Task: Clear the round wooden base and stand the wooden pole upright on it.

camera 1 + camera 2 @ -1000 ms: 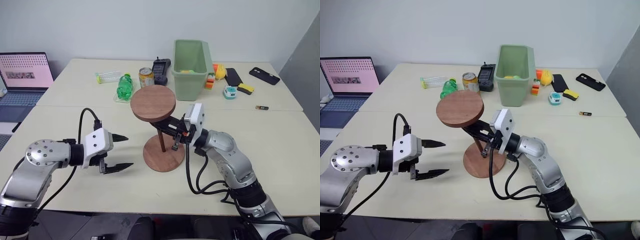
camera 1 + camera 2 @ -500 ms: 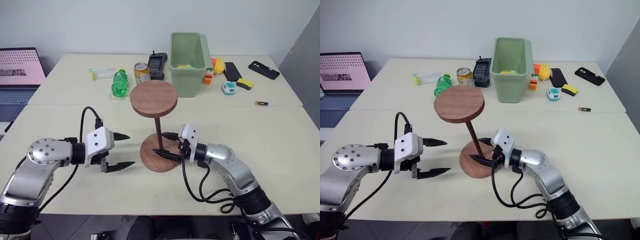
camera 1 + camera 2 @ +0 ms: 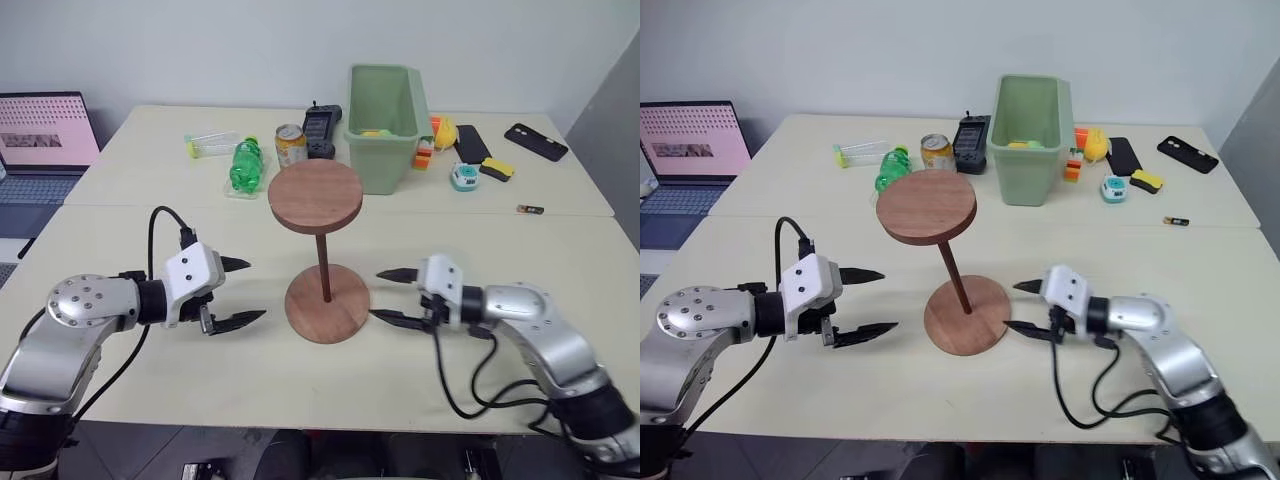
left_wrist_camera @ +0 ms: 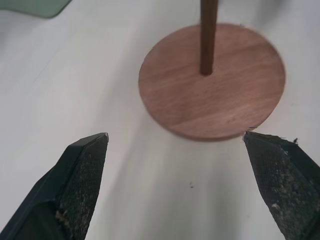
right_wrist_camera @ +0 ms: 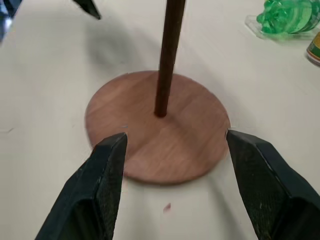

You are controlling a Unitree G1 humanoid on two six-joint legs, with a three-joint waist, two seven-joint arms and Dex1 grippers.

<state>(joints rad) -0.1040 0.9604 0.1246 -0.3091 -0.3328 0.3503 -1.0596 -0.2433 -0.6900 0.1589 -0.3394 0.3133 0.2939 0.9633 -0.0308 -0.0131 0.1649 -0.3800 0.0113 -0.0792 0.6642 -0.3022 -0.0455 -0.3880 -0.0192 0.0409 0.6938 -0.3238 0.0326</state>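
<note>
At the far left edge of the head view your laptop (image 3: 45, 135) shows a pink page with rows of small marks; none of it can be read.

Your left gripper (image 3: 236, 292) sits at lower left, fingers spread wide and holding nothing, pointed at the base from well to its side. If you sweep that arm toward the centre, a fingertip could catch the base rim or the rod and tip the whole thing.

In the upper middle lie a clear flat pack (image 3: 212, 146), a green bottle (image 3: 245, 166) on its side and a can (image 3: 291, 145). The can's label is too small to read, as is anything on the dark handset (image 3: 322, 131) beside it.

The base (image 3: 327, 303) lies flat at centre frame with nothing else on it, and the pole (image 3: 325, 262) stands on its middle with the disc end up. From the left eye it looks upright; from the right eye the rod seems to lean a little, so you can't be sure it is seated square. Nothing holds it, and I judge it top-heavy: a knock on the table or a brush of a finger could bring it down.

The green bin (image 3: 386, 101) stands behind it.

Your right gripper (image 3: 394, 295) is at lower right, just beside the base rim, fingers wide apart and empty. That is your nearest risk: draw it away from the base rather than across it.

At upper right, two phones (image 3: 536, 141) and small toys (image 3: 466, 176) carry no writing you can make out.
</note>
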